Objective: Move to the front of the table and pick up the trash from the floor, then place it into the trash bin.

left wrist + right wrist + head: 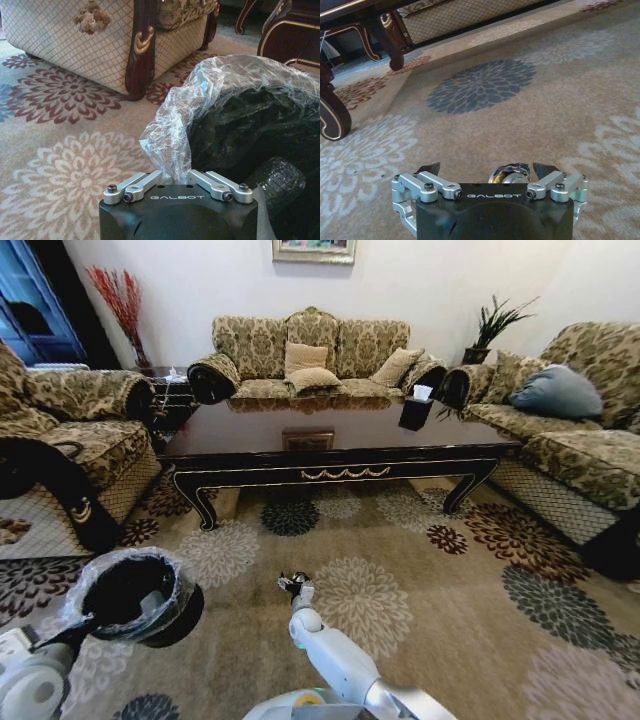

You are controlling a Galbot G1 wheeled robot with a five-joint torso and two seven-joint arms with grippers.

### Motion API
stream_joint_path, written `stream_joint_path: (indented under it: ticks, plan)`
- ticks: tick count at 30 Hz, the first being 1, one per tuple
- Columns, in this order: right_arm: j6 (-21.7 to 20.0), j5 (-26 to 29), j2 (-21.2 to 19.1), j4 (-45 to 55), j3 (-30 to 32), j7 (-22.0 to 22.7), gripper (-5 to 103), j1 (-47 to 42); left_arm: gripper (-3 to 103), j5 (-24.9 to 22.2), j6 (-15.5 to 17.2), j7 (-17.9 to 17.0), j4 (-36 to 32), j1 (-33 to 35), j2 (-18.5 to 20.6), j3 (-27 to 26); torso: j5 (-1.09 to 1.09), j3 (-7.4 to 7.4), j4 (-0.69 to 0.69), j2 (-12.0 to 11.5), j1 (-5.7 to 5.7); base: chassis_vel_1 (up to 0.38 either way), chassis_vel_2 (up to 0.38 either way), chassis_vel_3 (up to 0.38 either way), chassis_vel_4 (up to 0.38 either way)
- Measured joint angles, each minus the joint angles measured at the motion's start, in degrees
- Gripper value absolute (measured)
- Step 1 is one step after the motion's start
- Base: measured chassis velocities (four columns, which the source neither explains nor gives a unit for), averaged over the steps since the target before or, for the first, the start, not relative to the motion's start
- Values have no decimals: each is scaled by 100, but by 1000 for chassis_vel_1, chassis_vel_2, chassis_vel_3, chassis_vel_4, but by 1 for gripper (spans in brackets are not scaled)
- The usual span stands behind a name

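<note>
The right arm reaches out low in the head view, its tool (293,586) just above the carpet (440,620) in front of the tabletop's near long edge. In the right wrist view the right tool (490,171) has its fingers (431,168) spread apart, and a small shiny silvery ball (509,172) sits between them, close to the tool's body; I cannot tell whether it touches either finger. The carpet under it is beige with pale flower rounds, and a dark blue flower round lies farther ahead.

At the near left the left tool (82,625) holds the black bin (135,595) off to the side, tilted so its mouth faces up toward the camera. In the left wrist view the left tool (176,172) is pinched together on the bin's thin plastic liner (200,100) at the rim, the crinkled bag rising between its fingers.

Beyond both arms stands the long dark-brown table (340,445) with its gold scroll ornament on the front rail. A black tissue box (415,410) sits near its far right corner. A sofa (310,355) stands behind it, and more patterned seats flank it left and right.
</note>
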Motion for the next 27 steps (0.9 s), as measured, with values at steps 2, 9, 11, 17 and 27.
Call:
stream_joint_path:
  ticks: [2, 9, 11, 17, 27]
  plan:
    - [25, -3, 0, -3, 20, -13, 100, -32, 2, 8, 0, 0, 11, 15, -12, 0, 0, 0, 1, 0, 0, 0, 0, 0, 0]
    - [45, -102, -1, 6, 16, -28, 100, -91, 2, 11, 0, 0, -47, 49, -52, 0, 1, 0, 0, 0, 0, 24, 44, -41, -50]
    - [114, -157, 0, 10, 15, -89, 100, -106, 2, 10, 0, 0, -83, 71, -76, -6, 2, 0, 1, 0, 0, 90, 108, -105, -124]
    - [141, -268, 2, -23, 22, -24, 100, -28, 2, 20, -2, -2, -129, 119, -145, -33, 1, 0, 3, 0, 0, 99, 144, -73, -142]
    - [-298, -379, -1, -367, 249, 526, 100, 250, 2, 27, -2, -2, -260, 185, -214, -43, 2, 0, -1, 0, 0, 7, 11, -2, -5]
